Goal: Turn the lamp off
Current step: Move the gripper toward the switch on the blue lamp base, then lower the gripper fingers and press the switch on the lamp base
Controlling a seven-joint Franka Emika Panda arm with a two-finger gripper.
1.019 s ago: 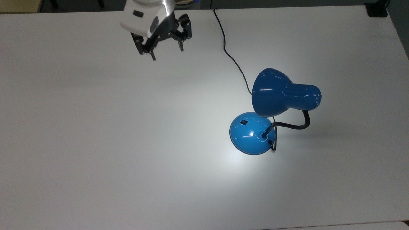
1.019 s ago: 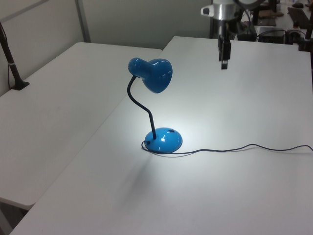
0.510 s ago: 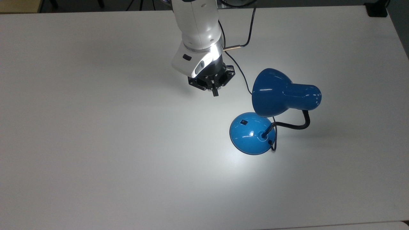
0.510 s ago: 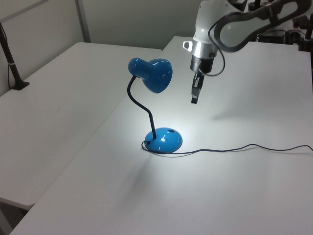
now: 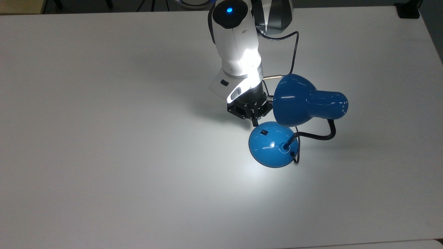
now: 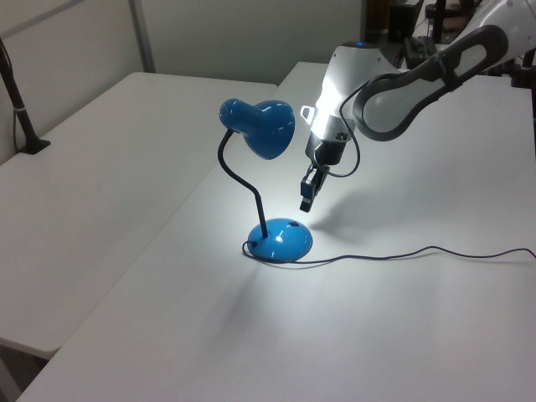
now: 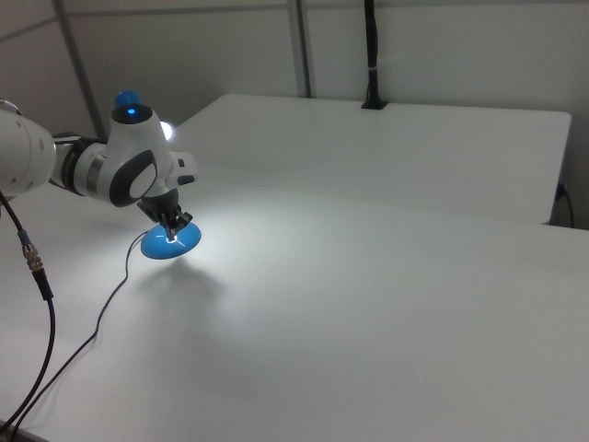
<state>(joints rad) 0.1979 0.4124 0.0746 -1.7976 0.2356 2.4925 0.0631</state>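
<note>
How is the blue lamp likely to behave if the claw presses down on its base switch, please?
The lamp probably stays put: its domed base is wide and sits flat. The glossy dome may let the shut claw slide off. The shade hangs off a thin gooseneck, so it might wobble.

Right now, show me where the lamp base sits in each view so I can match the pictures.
Top view: the lamp base sits right of centre, just below the gripper.
Left view: the base sits at centre, below the gripper.
Right view: the base sits at the left, partly behind the gripper.
Shared landmark: the bright pool of light on the table around the base.
</note>
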